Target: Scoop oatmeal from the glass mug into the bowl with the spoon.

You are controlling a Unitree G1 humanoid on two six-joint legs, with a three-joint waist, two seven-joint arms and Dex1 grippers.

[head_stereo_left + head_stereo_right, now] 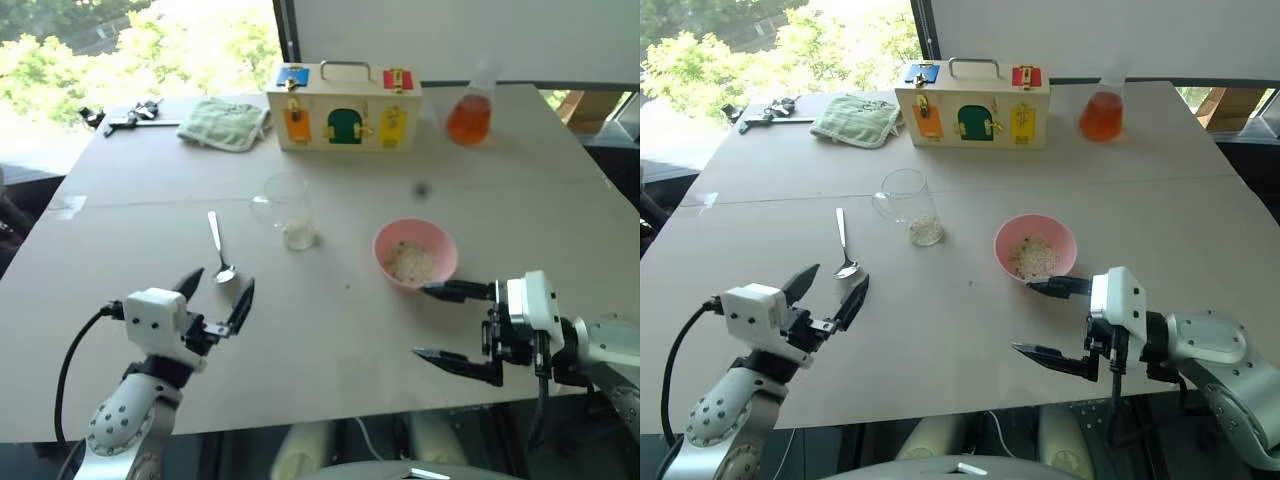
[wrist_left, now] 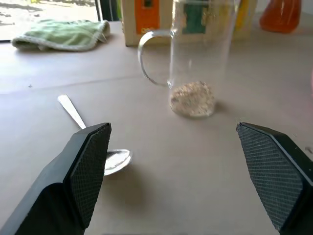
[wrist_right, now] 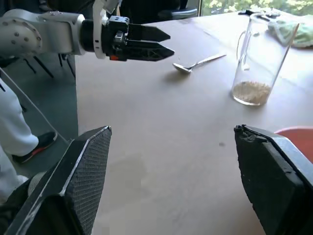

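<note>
Left eye view: your left gripper point(image 1: 219, 287) hovers with fingers spread and nothing between them, the spoon point(image 1: 219, 250) lying on the table point(image 1: 150, 200) just beyond its fingertips. The glass mug point(image 1: 288, 211), a little oatmeal point(image 1: 299, 236) at its bottom, stands farther ahead. Your right gripper point(image 1: 449, 324) is also spread and empty, its upper finger just beside the bowl point(image 1: 415, 253), which holds more oatmeal.

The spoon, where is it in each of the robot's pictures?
Left eye view: the spoon lies on the table, left of the glass mug, just beyond the left gripper.
Right eye view: the spoon lies left of the mug again.
Left wrist view: its scoop end peeks out beside the near finger.
Right wrist view: it lies between the left gripper and the mug.
Shared landmark: the glass mug.
</note>
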